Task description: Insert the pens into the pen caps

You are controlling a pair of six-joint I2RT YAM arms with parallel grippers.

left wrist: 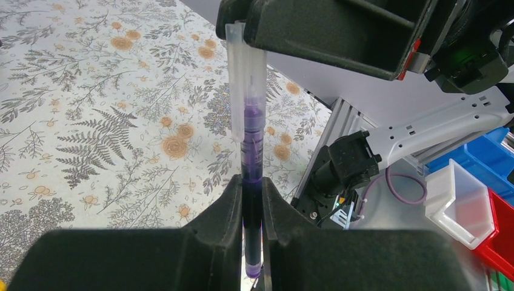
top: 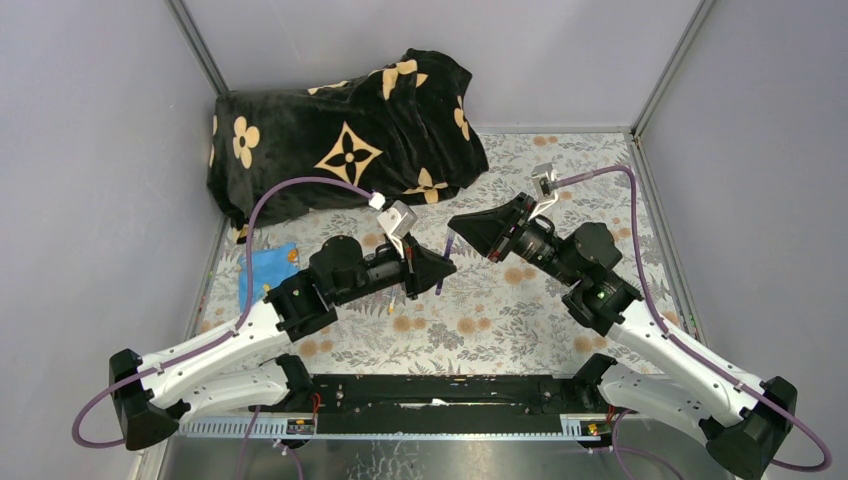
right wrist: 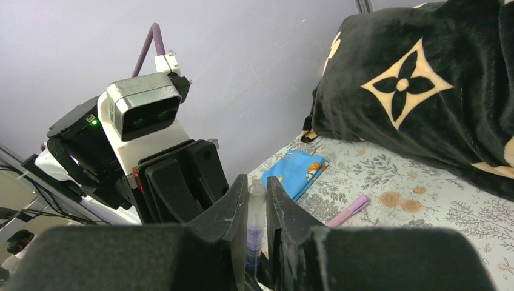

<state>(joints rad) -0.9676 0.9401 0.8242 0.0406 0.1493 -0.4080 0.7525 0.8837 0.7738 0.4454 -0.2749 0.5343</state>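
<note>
Grey walls are closing in a table (top: 585, 165) that is wearing a floral cloth, and a black blanket (top: 340, 130) with tan flower shapes is lying bunched at the far left corner. Both arms are reaching from the near edge toward the middle of the table, the left arm (top: 220, 345) and the right arm (top: 665, 345) pointing their fingers at each other above the cloth. A blue flat piece (top: 268, 270) is lying near the left edge, beside the left arm. The left gripper (left wrist: 251, 185) is clamping the rear part of a dark purple pen (left wrist: 251, 154), its fingers pressing on both sides of the barrel. The right gripper (right wrist: 257, 182) is pinching a clear cap (left wrist: 245, 73), which is lined up with the pen; the pen's front end is sitting inside the cap. A pinkish-lilac pen (right wrist: 350, 210) is lying loose on the cloth, near the blue piece and apart from both grippers.
</note>
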